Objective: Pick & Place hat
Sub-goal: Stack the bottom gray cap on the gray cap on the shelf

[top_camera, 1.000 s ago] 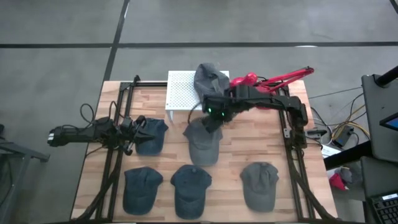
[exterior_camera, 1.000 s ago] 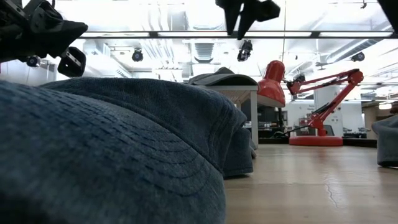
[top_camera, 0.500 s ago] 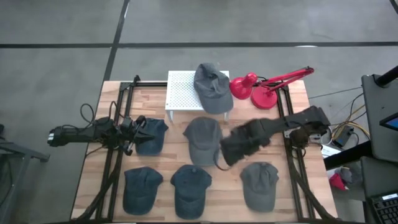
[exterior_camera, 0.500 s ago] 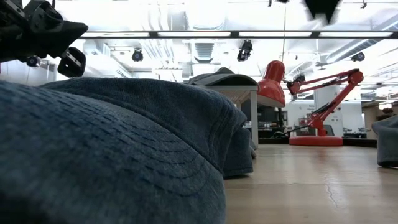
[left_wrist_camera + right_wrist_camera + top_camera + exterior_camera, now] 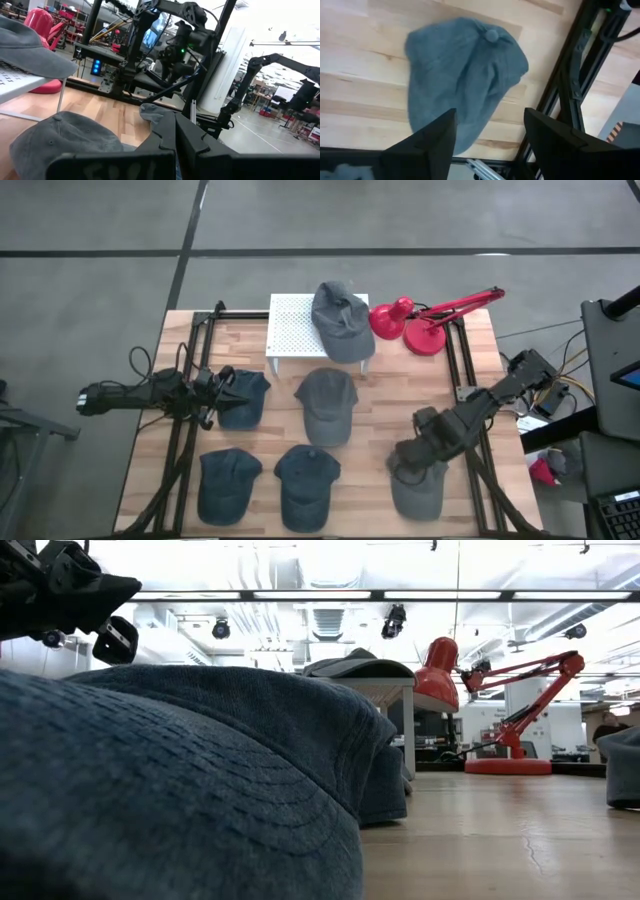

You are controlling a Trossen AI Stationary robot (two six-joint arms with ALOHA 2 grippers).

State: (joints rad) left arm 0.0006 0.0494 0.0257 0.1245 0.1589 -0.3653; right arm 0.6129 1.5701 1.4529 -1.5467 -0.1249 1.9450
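Several denim caps lie crown up on the wooden table. A grey cap [image 5: 340, 318] sits on the white perforated stand [image 5: 290, 325]. Another grey cap [image 5: 327, 405] lies mid-table, and blue ones lie at the left [image 5: 245, 398] and near edge [image 5: 228, 483] [image 5: 307, 485]. My right gripper [image 5: 410, 455] hovers open above the near-right grey cap [image 5: 418, 485]; in its wrist view the cap [image 5: 465, 80] lies ahead of the spread fingers [image 5: 490, 142]. My left gripper [image 5: 215, 395] waits shut over the left blue cap's edge.
A red desk lamp [image 5: 425, 320] stands at the far right corner beside the stand. Black frame rails [image 5: 465, 380] run along both table sides. Bare wood [image 5: 400, 400] lies between the middle cap and the right rail. In the low view a blue cap [image 5: 180, 790] fills the foreground.
My right arm has swung from beside the stand at the far edge toward the table's near right, ending over the near-right grey cap. The cap on the stand has stayed in place. The left arm has kept still.
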